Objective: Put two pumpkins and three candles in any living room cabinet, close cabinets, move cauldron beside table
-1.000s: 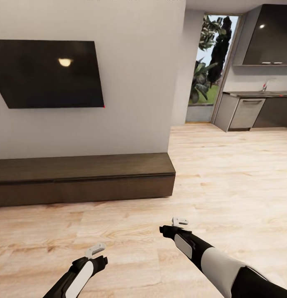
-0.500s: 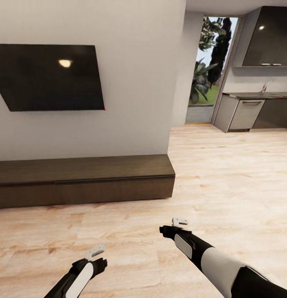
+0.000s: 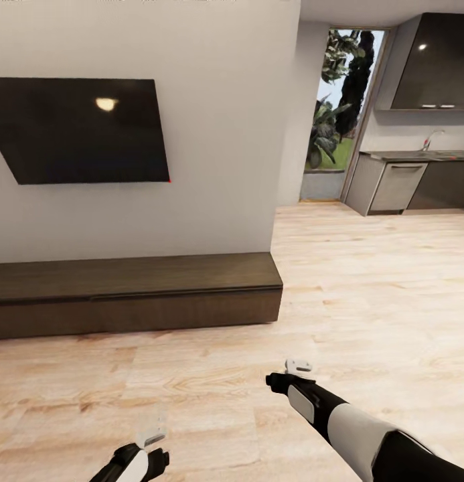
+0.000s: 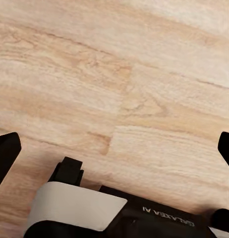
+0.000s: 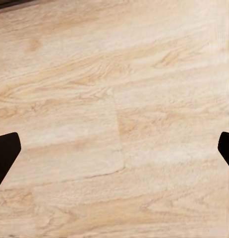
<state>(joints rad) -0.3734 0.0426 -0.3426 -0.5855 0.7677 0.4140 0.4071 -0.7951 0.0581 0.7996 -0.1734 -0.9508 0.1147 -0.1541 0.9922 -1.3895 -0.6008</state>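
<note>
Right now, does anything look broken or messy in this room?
Nothing stands out. The cabinet sits shut and straight against the wall under the dark screen, and the wooden floor shows no spill or damage.

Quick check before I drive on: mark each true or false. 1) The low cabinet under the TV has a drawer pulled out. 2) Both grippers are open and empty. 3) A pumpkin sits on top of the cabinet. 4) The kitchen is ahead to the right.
1) False: the cabinet fronts sit flush, all shut.
2) True: the left gripper and right gripper have fingers spread wide over bare floor.
3) False: the cabinet top is bare.
4) True: the kitchen counter lies ahead right, past the doorway.
</note>
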